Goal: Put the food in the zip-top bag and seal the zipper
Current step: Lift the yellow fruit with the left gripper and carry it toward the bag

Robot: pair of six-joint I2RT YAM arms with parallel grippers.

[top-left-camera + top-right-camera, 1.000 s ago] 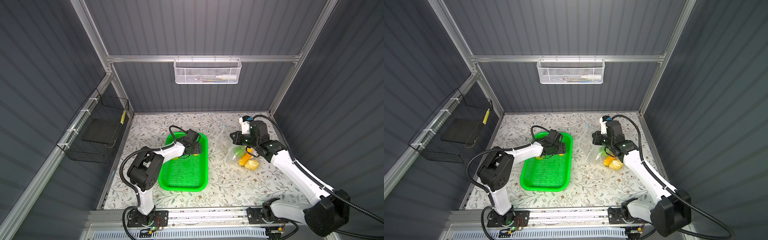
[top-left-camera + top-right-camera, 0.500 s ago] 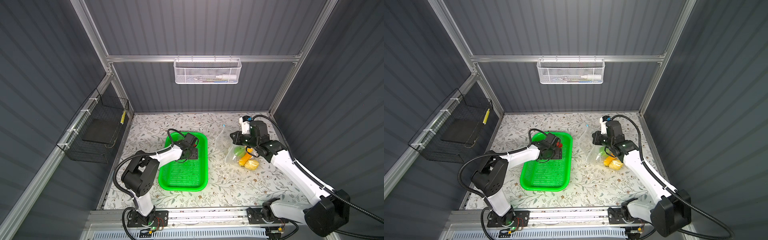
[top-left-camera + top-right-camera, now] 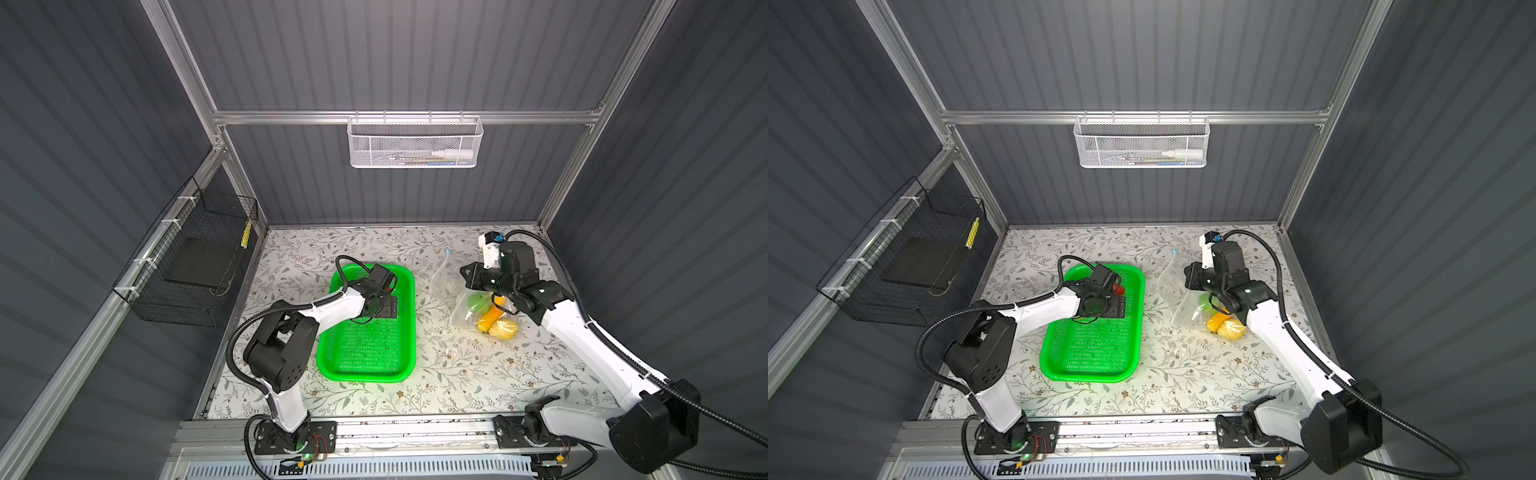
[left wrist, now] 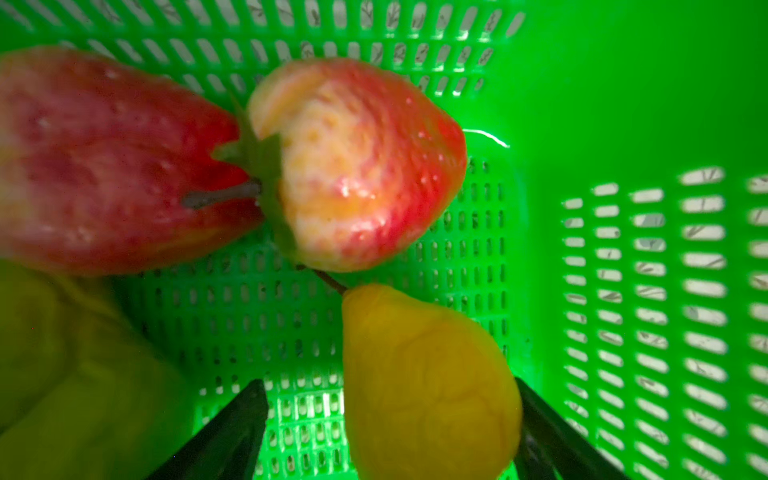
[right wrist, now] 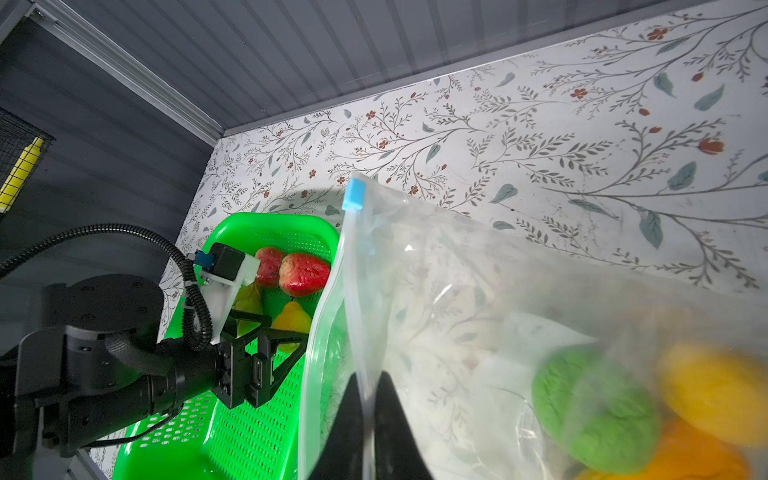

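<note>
Since L gripper [image 4: 388, 388] open astride yellow pear [image 4: 432, 419] in basket [image 4: 644, 104] — centre, close on belly, clear of strawberry [image 4: 357, 166]; R gripper [image 5: 368, 415] clamped on zip-top bag [image 5: 457, 291] rim, 3 o'clock of basket.

A robotics lab test cell is shown. A small booth is closed in by grey ribbed wall panels [image 3: 374, 62] set in an aluminium frame [image 3: 291, 117]. The left arm [image 3: 332, 306] and the right arm [image 3: 582, 332] are bolted to a rail [image 3: 415, 430] fronting a floral-covered bench [image 3: 457, 374]. A white mesh basket [image 3: 414, 143] and a black wire basket [image 3: 187, 262] are hung on the walls.
</note>
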